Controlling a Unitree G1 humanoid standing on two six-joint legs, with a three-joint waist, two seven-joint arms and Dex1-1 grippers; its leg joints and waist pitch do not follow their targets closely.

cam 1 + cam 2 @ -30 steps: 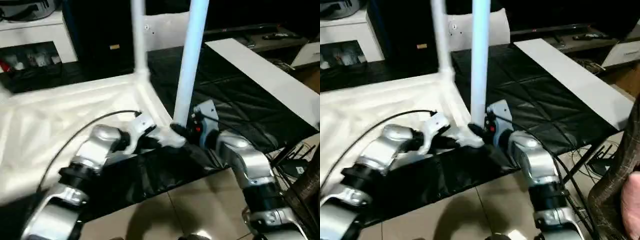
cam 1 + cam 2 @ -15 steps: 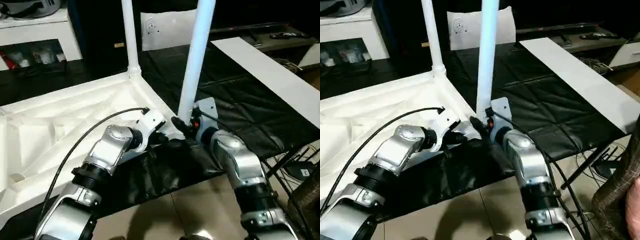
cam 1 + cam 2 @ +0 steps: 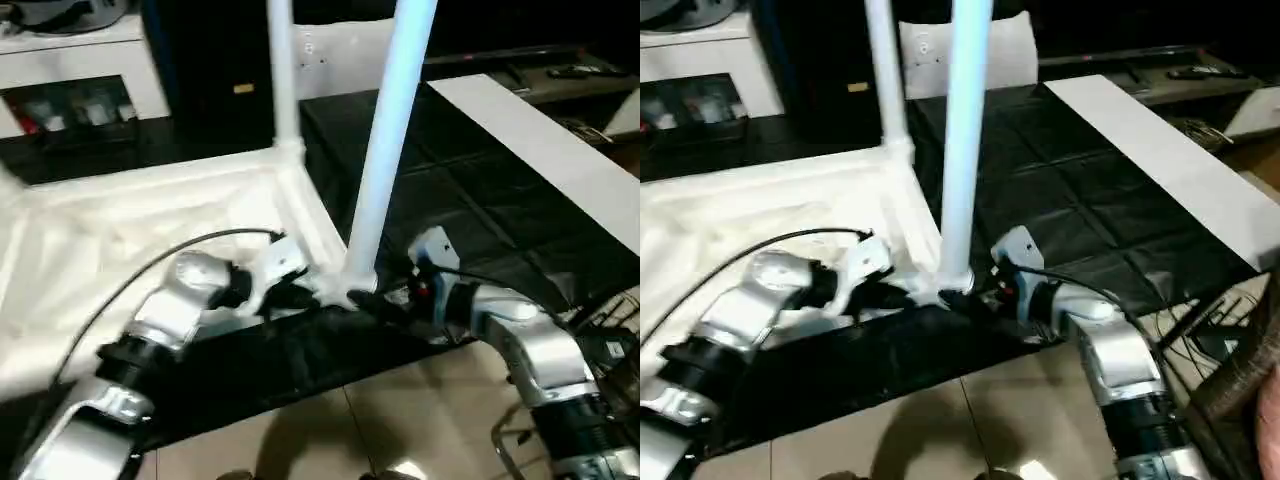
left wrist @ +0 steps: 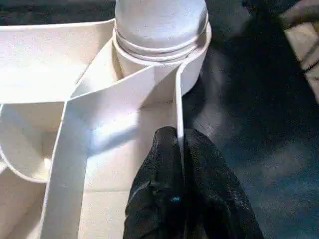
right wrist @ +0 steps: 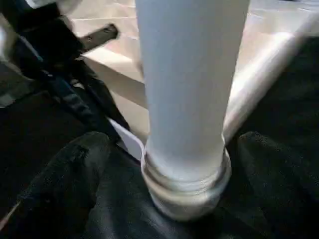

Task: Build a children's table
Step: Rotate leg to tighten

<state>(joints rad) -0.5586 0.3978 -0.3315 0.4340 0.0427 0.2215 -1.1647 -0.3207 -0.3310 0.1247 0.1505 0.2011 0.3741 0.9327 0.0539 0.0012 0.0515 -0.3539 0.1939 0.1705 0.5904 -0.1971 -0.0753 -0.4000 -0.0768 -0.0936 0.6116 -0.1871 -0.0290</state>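
Left end effector point(image 4: 180, 164) pinching tabletop point(image 3: 120, 230) rim wall beside corner socket. Right end effector point(image 5: 184, 159) spreading wide, fingers point(image 5: 75, 169) flanking upright leg point(image 3: 385, 150) base, ungripped.

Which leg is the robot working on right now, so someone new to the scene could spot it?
Find the white tabletop lying ribbed side up on the black mat. Two white legs stand upright along its right edge. It is the nearer leg, whose base sits between the left gripper, pinching the rim, and the right gripper.
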